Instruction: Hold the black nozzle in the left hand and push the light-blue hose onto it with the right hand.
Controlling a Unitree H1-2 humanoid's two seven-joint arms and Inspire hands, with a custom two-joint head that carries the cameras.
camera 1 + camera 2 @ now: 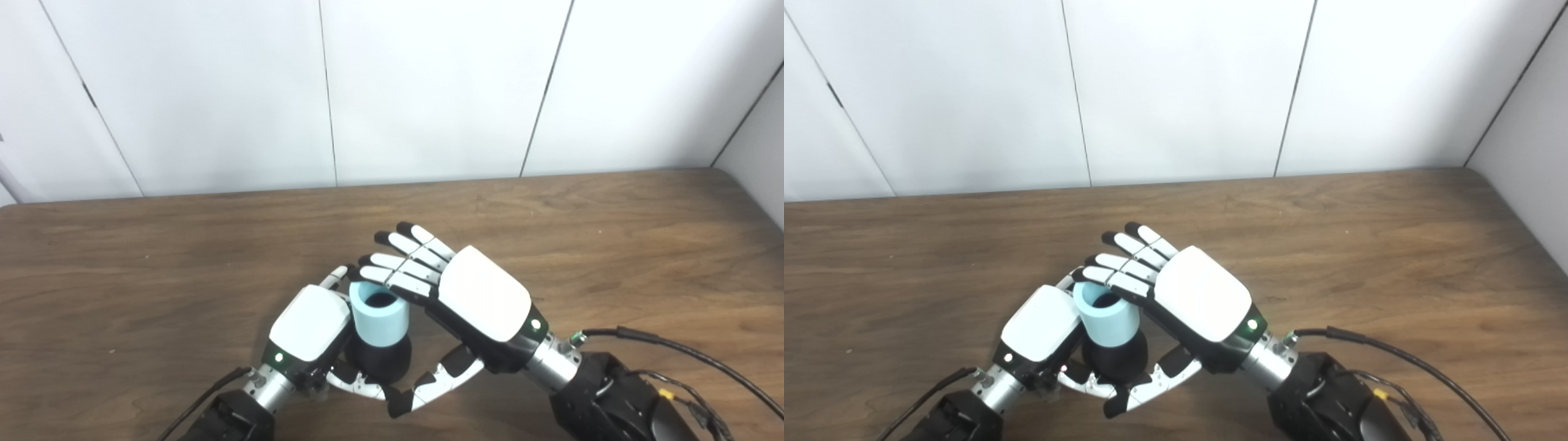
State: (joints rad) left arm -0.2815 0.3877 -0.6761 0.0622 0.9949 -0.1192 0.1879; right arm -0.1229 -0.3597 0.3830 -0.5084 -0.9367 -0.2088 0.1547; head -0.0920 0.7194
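Centrally, near the front edge of the dark wood-grain table point(612, 245), both hands meet around one assembly. The short light-blue cylindrical hose point(380, 318) stands upright with its open end facing up, its lower end seated on the rounded black nozzle point(383, 362); hose and nozzle are touching, and how deep the hose sits cannot be told.

The left hand point(311, 323) is curled around the nozzle from the left side: its white back faces the camera, its thumb wraps under the front of the black body, and a fingertip shows behind the hose. Closed on the nozzle.

The right hand point(471, 300) lies over the assembly from the right, palm down. Its fingers point(401, 260) are extended and spread, reaching across the far rim of the hose; the thumb points toward the nozzle's base from the front. Whether the palm side presses the hose cannot be told; the fingers are not wrapped around it.

A black cable point(674, 350) runs from the right wrist off to the right.
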